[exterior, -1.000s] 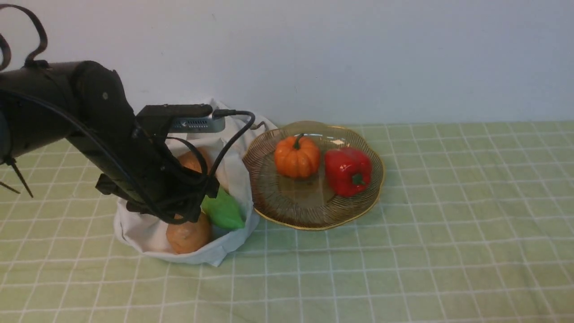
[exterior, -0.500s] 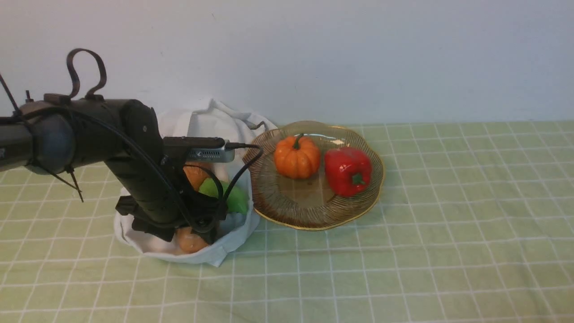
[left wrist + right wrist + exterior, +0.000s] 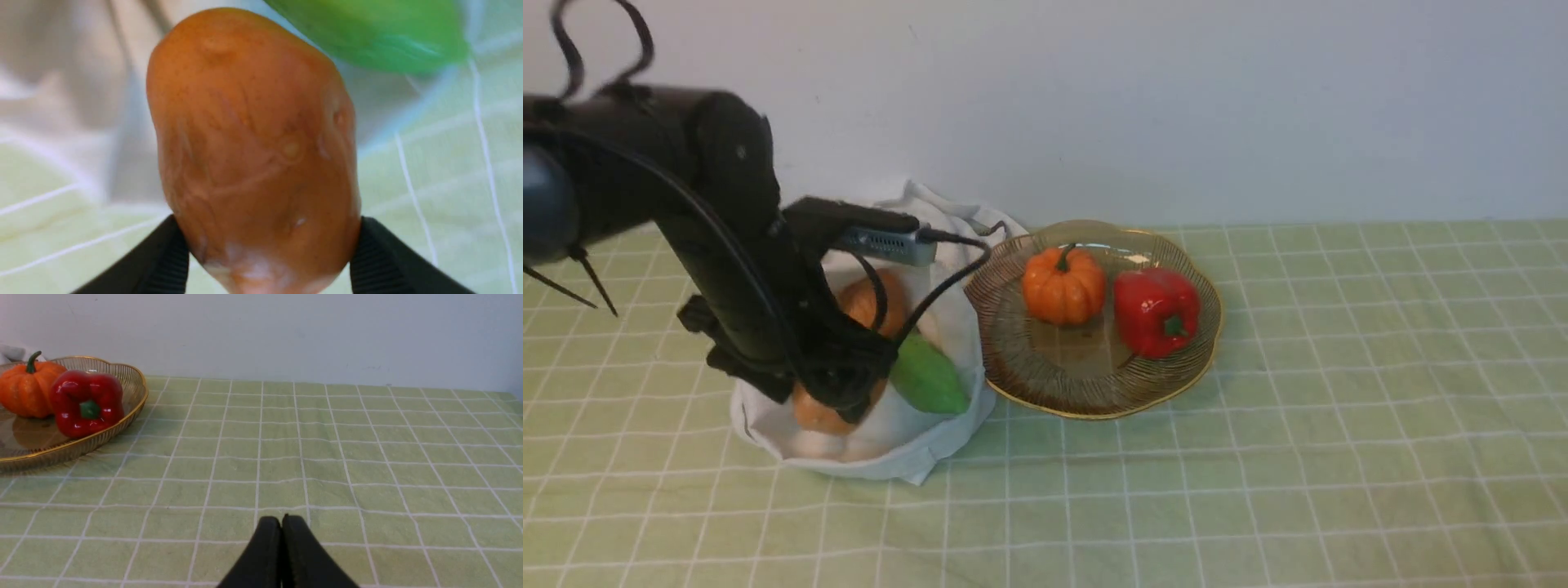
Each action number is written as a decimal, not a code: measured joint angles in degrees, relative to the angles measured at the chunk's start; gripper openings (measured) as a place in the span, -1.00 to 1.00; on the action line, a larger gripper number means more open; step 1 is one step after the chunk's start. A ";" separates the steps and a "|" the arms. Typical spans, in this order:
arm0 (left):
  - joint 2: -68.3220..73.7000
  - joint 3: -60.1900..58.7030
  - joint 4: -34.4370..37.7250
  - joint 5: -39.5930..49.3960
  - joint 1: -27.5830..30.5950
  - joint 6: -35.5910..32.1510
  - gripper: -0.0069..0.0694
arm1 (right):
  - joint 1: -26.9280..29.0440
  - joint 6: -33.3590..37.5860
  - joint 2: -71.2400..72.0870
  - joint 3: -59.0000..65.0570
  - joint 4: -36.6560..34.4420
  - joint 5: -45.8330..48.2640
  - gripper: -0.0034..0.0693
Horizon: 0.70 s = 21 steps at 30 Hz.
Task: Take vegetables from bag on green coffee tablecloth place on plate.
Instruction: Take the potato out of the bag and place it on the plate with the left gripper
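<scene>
Brown potato (image 3: 257, 155) sits clamped in the left pincer (image 3: 267, 245).

Brown wrinkled potato (image 3: 253, 155) — upright between gripper (image 3: 269, 245) fingertips — above the bag (image 3: 882, 467).

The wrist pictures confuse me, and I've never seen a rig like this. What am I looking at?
The front view looks out from between the robot's two arms. The dark shape there is the left arm, reaching over a white cloth bag on a green checked tablecloth.

The left wrist view comes from that arm: its gripper has a brown potato clamped between its fingers. In the bag are another potato and a green gourd.

The right wrist view shows the right gripper, its fingertips together, and the amber plate with an orange pumpkin and a red pepper.
</scene>
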State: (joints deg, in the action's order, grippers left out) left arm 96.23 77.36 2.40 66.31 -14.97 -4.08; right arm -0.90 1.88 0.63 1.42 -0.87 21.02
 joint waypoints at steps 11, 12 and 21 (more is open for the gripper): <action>0.51 9.30 19.59 -6.33 -6.19 -1.51 0.37 | 0.00 0.00 0.00 0.00 0.00 0.00 -0.95; 1.39 9.30 20.41 -7.82 -7.11 -1.79 0.37 | 0.00 0.00 0.00 0.00 0.00 0.00 -0.95; 13.21 9.33 21.55 -24.50 -10.36 2.49 0.37 | 0.00 0.00 0.00 0.00 0.00 0.00 -0.95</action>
State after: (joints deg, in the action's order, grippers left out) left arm 109.44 86.68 23.95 41.81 -25.33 -1.59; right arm -0.90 1.88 0.63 1.42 -0.87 21.02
